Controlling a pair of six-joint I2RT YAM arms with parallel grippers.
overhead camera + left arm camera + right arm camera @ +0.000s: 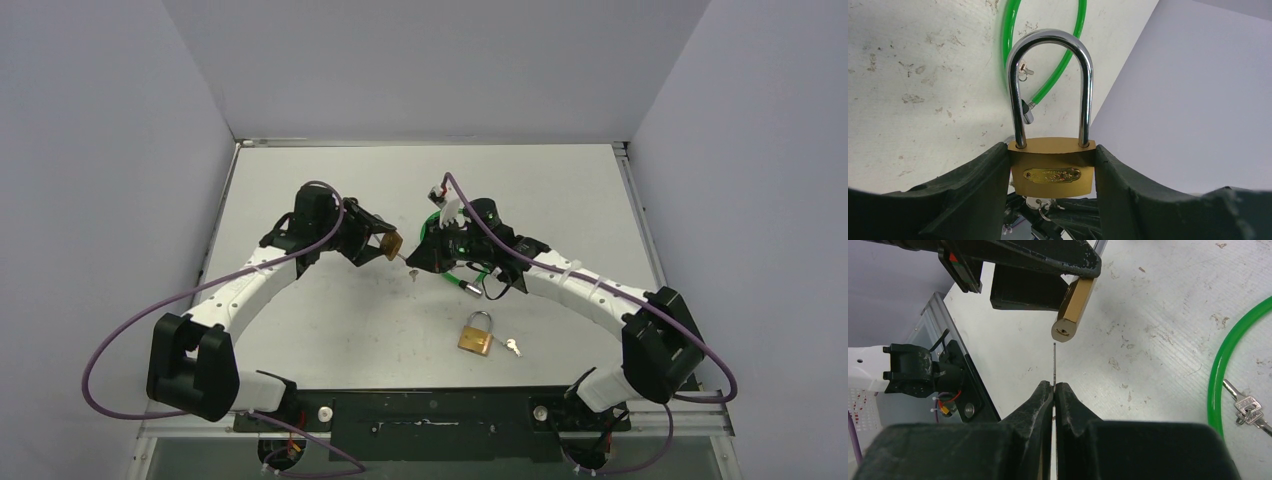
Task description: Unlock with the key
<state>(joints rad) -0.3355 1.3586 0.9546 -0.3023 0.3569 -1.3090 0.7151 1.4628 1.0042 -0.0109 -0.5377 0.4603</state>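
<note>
My left gripper (378,240) is shut on the body of a brass padlock (1052,172) and holds it off the table, its steel shackle (1050,40) closed. In the right wrist view the padlock's keyhole end (1064,331) points towards my right gripper (1053,386). That gripper is shut on a key (1054,362), seen edge-on as a thin blade. The key's tip stands just short of the keyhole, slightly to its left, not inserted. In the left wrist view the key and its ring (1040,204) show just under the padlock.
A second brass padlock (477,333) lies on the table near the front with small keys (512,347) beside it. A green cable loop (455,272) lies under the right arm, with loose keys (1248,406) next to it. The table surface (560,200) is scuffed white.
</note>
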